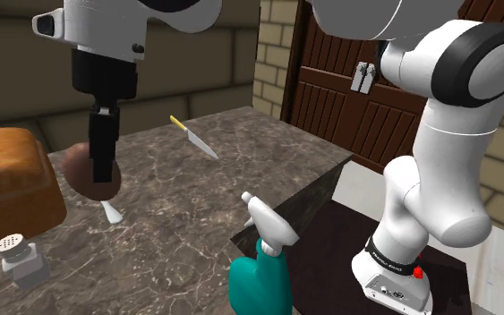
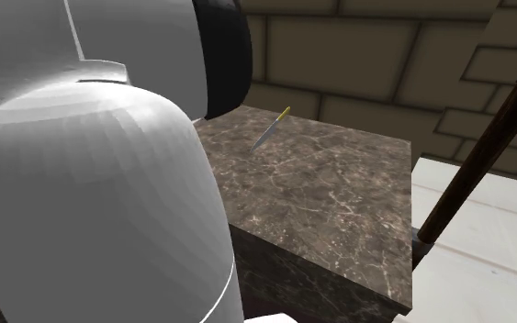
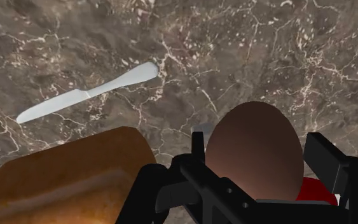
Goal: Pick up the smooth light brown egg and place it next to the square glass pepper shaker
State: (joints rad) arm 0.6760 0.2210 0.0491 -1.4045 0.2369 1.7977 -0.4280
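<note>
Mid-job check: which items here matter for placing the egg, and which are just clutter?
Job:
brown egg, clasped in the gripper
pepper shaker

Lying about:
bread loaf
white knife
yellow-handled knife
teal spray bottle

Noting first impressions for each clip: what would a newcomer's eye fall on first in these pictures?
First is the brown egg, clasped in the black gripper over the marble counter. Next is the big brown bread loaf at the shoulder view's left, with the pepper shaker just in front of it. A teal spray bottle stands out at that view's lower middle.
</note>
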